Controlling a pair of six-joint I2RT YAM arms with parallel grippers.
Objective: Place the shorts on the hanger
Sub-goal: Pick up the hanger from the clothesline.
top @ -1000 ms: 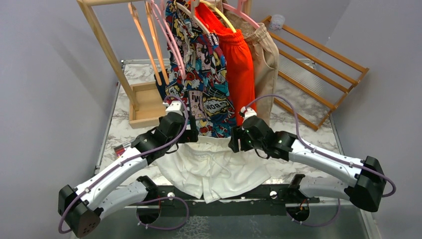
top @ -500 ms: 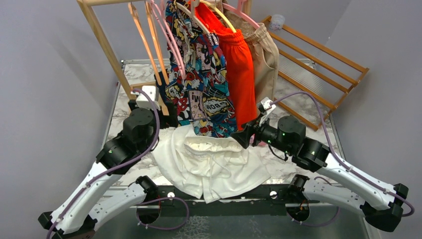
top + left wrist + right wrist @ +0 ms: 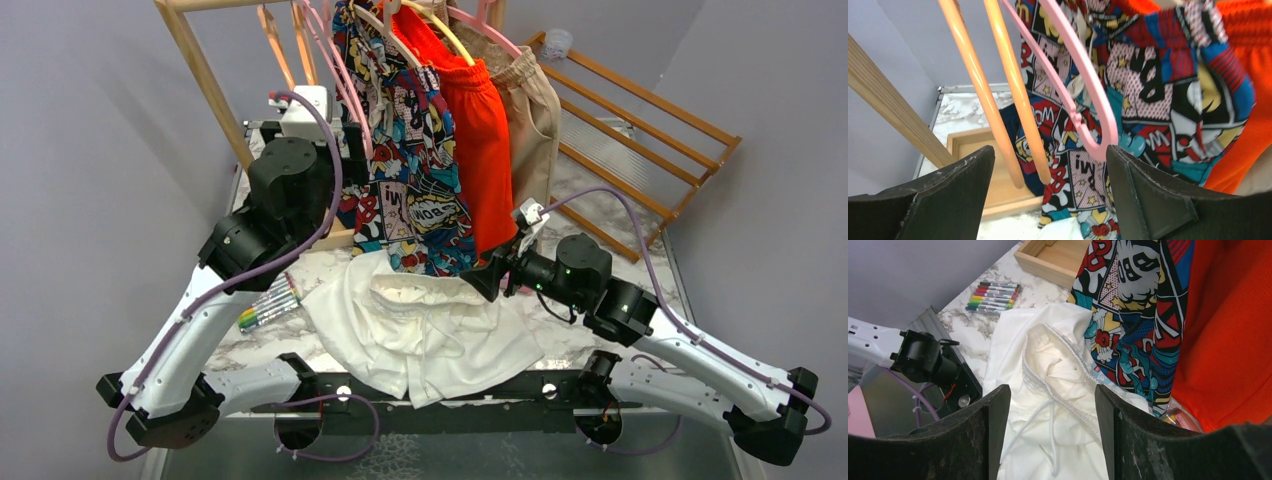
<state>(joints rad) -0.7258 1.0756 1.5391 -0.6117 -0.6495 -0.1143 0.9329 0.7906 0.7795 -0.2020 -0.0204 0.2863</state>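
Jaws apart on my left gripper point(image 3: 1048, 165), lifted toward the pink hanger point(image 3: 1087, 75) just ahead, nothing gripped. My right gripper point(image 3: 1053, 395) gapes empty above the shorts point(image 3: 1058, 360), heaped on the table point(image 3: 1043, 295). The white shorts aren't hung yet.

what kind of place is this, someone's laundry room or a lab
Likely a lab bench staged as a laundry corner: robot arms bolted to a marble-patterned table, a wooden rack holding comic-print shorts, plain grey walls.

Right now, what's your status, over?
Left gripper open at the hanger. Right gripper open, aimed at the shorts, heaped on the table. Orange hangers hang close beside the hanger.
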